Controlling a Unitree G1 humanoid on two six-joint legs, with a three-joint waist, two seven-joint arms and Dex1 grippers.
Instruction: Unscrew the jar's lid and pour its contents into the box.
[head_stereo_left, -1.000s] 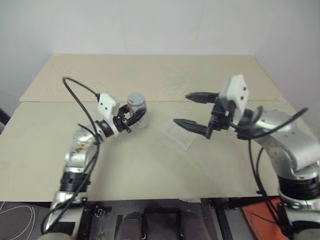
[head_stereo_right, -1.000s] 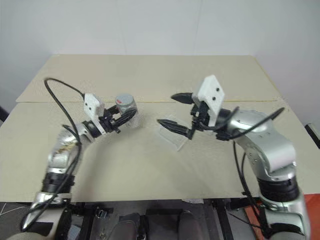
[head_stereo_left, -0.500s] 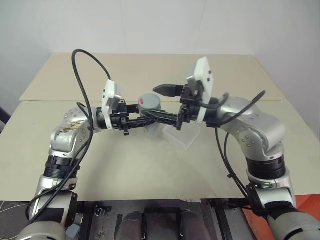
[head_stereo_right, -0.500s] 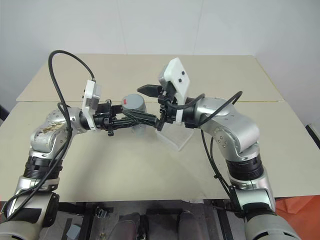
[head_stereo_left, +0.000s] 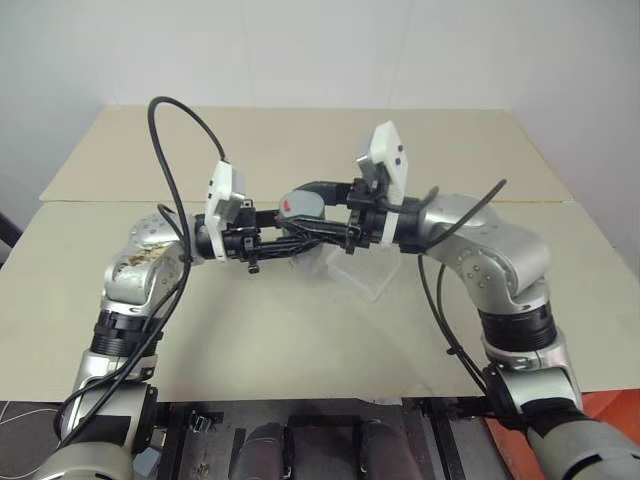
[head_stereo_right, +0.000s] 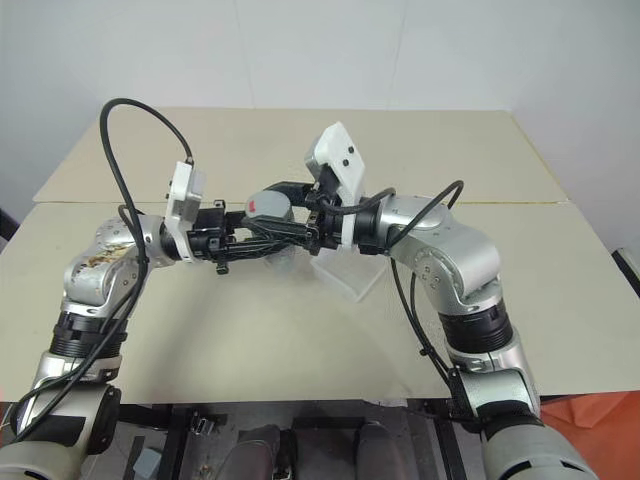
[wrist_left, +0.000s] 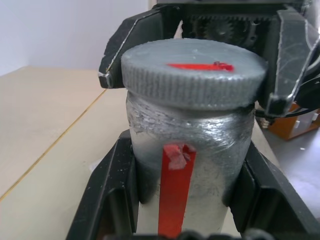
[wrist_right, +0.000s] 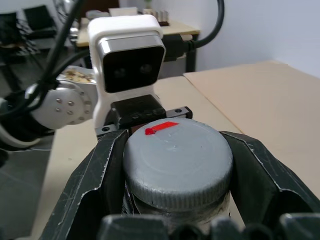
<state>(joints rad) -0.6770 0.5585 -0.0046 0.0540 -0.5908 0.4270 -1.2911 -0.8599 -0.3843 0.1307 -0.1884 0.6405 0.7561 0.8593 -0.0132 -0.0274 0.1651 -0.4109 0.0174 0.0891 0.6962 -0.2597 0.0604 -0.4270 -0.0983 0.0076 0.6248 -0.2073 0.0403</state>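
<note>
Change: right gripper (head_stereo_left: 318, 205) has closed on the lid (wrist_right: 177, 165), frame centre.
Left gripper (head_stereo_right: 262, 238): you hold the jar (wrist_left: 185, 150) clamped.
Meaning: you can begin unscrewing.

Matt, ridged grey lid (wrist_left: 194, 75).

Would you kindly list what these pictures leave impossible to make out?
- The contents: left wrist view, hidden behind the jar's silvery wall.
- The lid's thread: right wrist view, covered by the right gripper; loosened or not, unclear.
- The box: head views, partly behind the right gripper.
</note>
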